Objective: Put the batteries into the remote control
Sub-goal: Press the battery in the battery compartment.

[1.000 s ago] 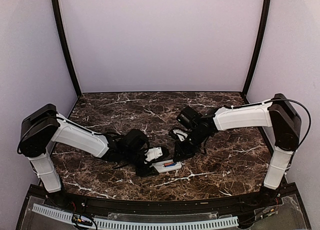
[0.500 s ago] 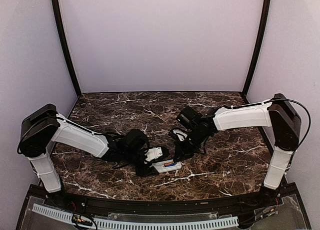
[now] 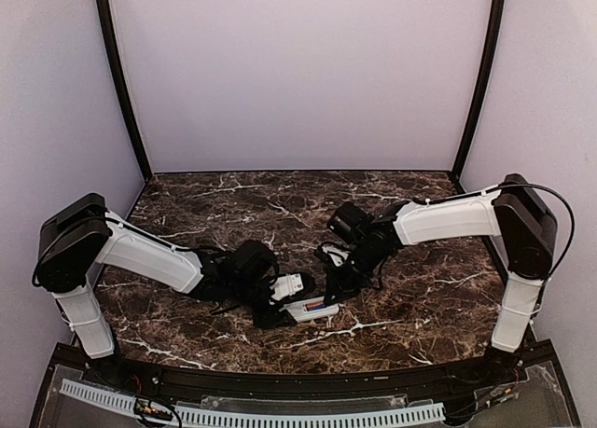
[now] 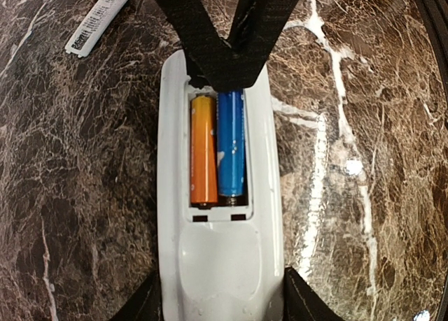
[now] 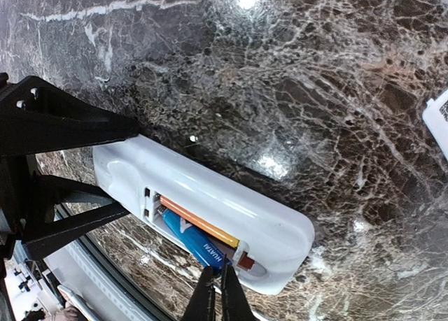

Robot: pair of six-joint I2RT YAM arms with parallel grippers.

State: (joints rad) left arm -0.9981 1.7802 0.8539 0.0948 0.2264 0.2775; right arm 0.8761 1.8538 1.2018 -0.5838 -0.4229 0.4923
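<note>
White veins run through the dark stone table (image 4: 364, 160) where, on the left, the left gripper (image 4: 224, 300) clamps its half-spread jaws on both long sides of the white rectangular plastic remote control (image 4: 220, 265), lying back-up with its battery bay (image 4: 218, 210) uncovered. In that bay the small orange cylindrical battery (image 4: 204, 153) and the blue battery (image 4: 230, 143) lie side by side, the orange one seated but the blue one still tilted up at one end, so loading looks nearly done. On the right, the right gripper (image 5: 215, 296) has just pinched its tips fully together on nothing, poised at the blue cell's end as if to press it home.
</note>
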